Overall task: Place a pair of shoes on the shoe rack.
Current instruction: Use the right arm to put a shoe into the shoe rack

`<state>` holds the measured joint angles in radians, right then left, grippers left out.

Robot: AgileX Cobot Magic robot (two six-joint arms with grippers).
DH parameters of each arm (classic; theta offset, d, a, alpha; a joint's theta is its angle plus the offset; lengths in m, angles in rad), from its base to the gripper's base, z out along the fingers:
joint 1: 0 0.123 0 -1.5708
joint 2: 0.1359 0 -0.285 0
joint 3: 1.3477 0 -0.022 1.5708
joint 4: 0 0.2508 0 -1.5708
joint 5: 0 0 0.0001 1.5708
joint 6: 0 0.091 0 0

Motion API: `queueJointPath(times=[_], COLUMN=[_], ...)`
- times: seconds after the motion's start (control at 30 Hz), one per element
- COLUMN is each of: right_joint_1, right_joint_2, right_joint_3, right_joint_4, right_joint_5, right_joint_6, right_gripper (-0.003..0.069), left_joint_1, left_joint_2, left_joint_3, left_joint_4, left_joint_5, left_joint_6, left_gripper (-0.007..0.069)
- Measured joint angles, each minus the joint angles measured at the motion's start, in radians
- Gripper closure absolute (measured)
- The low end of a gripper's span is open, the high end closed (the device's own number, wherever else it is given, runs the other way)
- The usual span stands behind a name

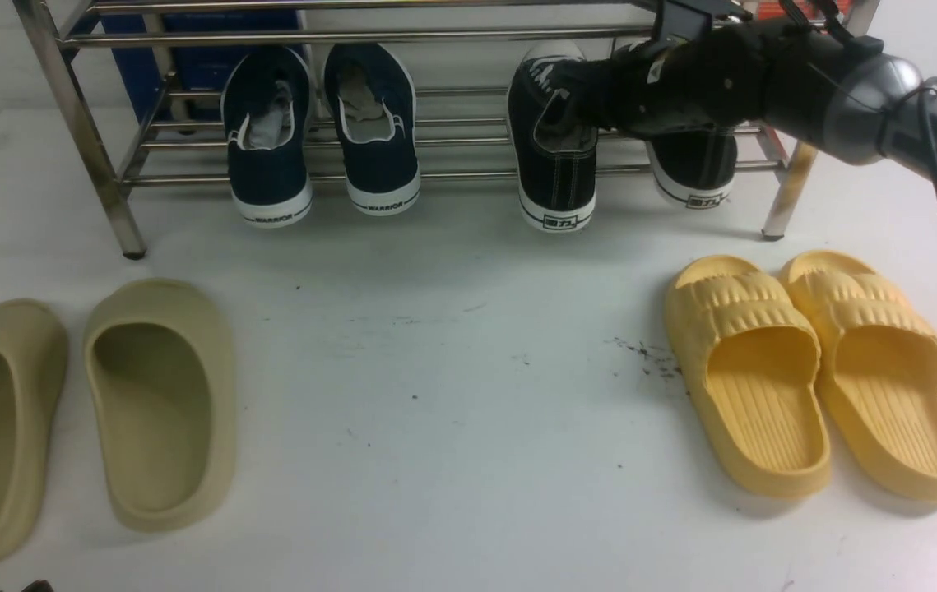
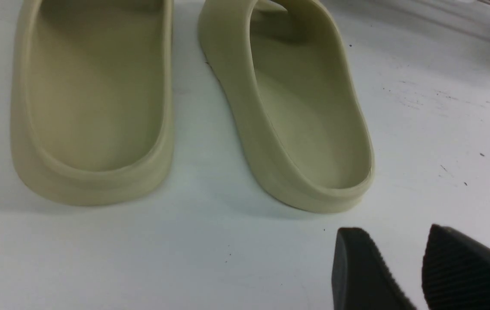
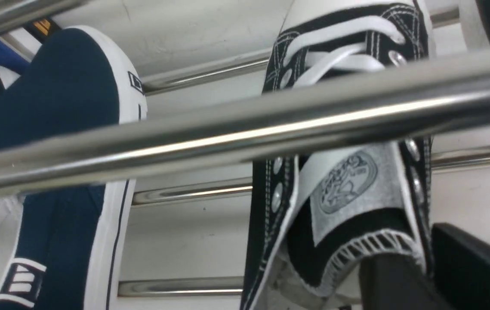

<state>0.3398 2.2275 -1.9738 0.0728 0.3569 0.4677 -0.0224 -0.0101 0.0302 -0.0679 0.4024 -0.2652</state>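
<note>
Right gripper: black fingers are set astride the collar of a black canvas low-top sneaker with white laces and white sole, one finger inside the opening, one outside; whether the collar is pinched or let go cannot be told. Second black canvas sneaker: lodged just beside the fingers, largely hidden behind the right arm. Both are carried, heels towards the robot, on the lower bars of the shiny steel shoe rack of round bars. Navy-blue sneakers with white soles: same tier, well apart from those fingers. Yellow ribbed slippers: laid on the white surface, well apart from them. Left gripper: fingers are held apart, nothing between; a pair of beige moulded slippers is laid near the fingertips.
</note>
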Motion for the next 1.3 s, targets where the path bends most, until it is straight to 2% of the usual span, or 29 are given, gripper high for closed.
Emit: queueJointPath(times=[0.17,0.37,0.57,0.6,0.77,0.8,0.93,1.3], right_joint_1=[0.0,0.012,0.06,0.08,0.127,0.141,0.149,0.129], right_joint_2=[-0.035,-0.105,-0.167,-0.181,-0.193,-0.179,-0.113,-0.002], right_joint_3=[-0.001,-0.004,-0.005,-0.006,-0.006,-0.006,-0.007,-0.007], right_joint_4=[0.0,-0.003,-0.003,-0.003,-0.003,-0.003,-0.002,-0.005], right_joint_5=[0.086,0.284,0.495,0.564,0.7,0.73,0.701,0.467], right_joint_6=[-0.007,-0.101,-0.231,-0.265,-0.313,-0.319,-0.32,-0.297], right_gripper=[0.0339,0.033,0.0409,0.0449,0.0535,0.0583,0.0659,0.0661], left_joint_1=[0.0,0.0,0.0,0.0,0.0,0.0,0.0,0.0], left_joint_2=[0.0,0.0,0.0,0.0,0.0,0.0,0.0,0.0], left_joint_3=[0.0,0.0,0.0,0.0,0.0,0.0,0.0,0.0], left_joint_4=[0.0,0.0,0.0,0.0,0.0,0.0,0.0,0.0], left_joint_5=[0.0,0.0,0.0,0.0,0.0,0.0,0.0,0.0], left_joint_6=[0.0,0.0,0.0,0.0,0.0,0.0,0.0,0.0], left_gripper=[0.0386,0.0386,0.0386,0.0386,0.0386,0.0386,0.0386,0.0386])
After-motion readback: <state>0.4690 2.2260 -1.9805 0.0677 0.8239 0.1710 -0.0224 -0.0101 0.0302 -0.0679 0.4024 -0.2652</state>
